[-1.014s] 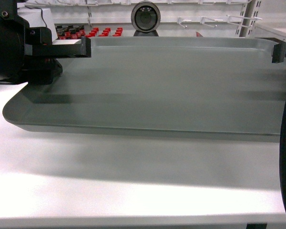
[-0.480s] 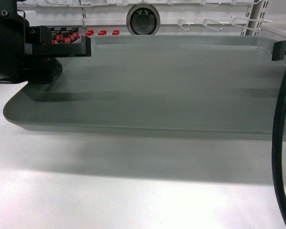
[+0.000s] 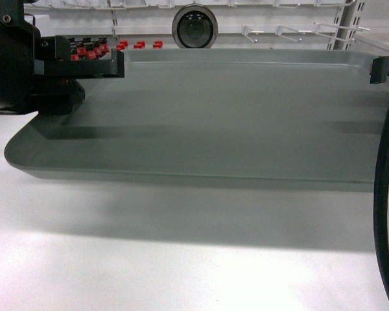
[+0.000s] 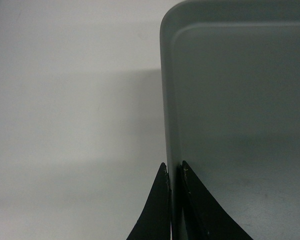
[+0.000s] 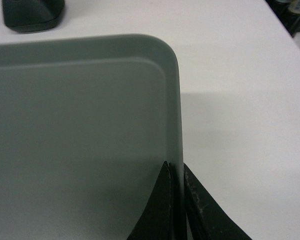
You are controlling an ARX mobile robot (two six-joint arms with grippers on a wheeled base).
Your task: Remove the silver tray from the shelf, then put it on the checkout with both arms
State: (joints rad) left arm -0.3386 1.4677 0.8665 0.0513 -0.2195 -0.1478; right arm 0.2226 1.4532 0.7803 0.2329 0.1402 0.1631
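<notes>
Head view: silver tray (image 3: 214,116) spans mid-frame, apparently just above the checkout (image 3: 181,259) judging by its shadow, left gripper (image 3: 113,65) on its upper-left rim, right gripper (image 3: 376,69) at the right edge, with white shelf rails, red items and a round camera along the top. Left wrist view: jaws clamped on the tray's left rim, bare white tabletop to the left. Right wrist view: jaws pinch the right rim, dark object upper left; thin-edge grips could slip or tilt the tray if the arms lower unevenly.
</notes>
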